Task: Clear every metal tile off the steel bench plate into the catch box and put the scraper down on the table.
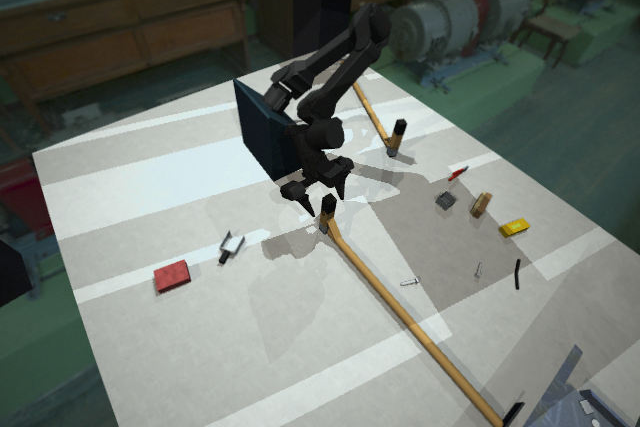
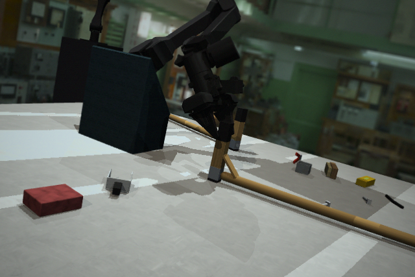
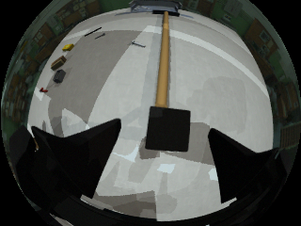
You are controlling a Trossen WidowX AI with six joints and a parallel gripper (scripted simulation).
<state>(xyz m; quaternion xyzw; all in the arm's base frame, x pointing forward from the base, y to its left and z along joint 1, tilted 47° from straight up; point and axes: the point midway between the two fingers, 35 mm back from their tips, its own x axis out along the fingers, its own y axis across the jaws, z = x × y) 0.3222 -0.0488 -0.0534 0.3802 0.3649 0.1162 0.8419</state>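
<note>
The table [image 1: 206, 319] [image 2: 117, 243] [image 3: 226, 80] is filling all three views and running past the lower edge in both outside ones. The black arm [image 1: 330, 71] [image 2: 201, 19] is bending down over the upright grip [image 1: 328, 218] [image 2: 218, 156] [image 3: 167, 129] of the long scraper [image 1: 413, 326] [image 2: 284, 194] [image 3: 164, 61]. The scraper is lying on the table, its shaft stretching away from that grip; its black blade [image 1: 513, 413] [image 3: 166, 12] is getting cut off in the top view, and the exterior view is losing the far end entirely. A second wooden-handled tool [image 1: 372, 112] [image 2: 190, 124] is lying behind and left of the grip, partly hidden by the arm. Well ahead of the grip, a blue-grey metal structure [image 1: 547, 414] [image 3: 141, 8] is showing only in part; plate and catch box are blending together, so a full tile count is not possible. A red block [image 1: 172, 276] [image 2: 52, 200] is resting right of the grip, a yellow block [image 1: 514, 227] [image 2: 365, 181] [image 3: 68, 47] ahead-left.

The gripper [image 1: 327, 207] [image 2: 224, 134] [image 3: 167, 128] is standing wide open and holding nothing. Its fingers are straddling the grip's black top, with gaps showing on both sides in the wrist view; the exterior view is partly hiding one finger.
</note>
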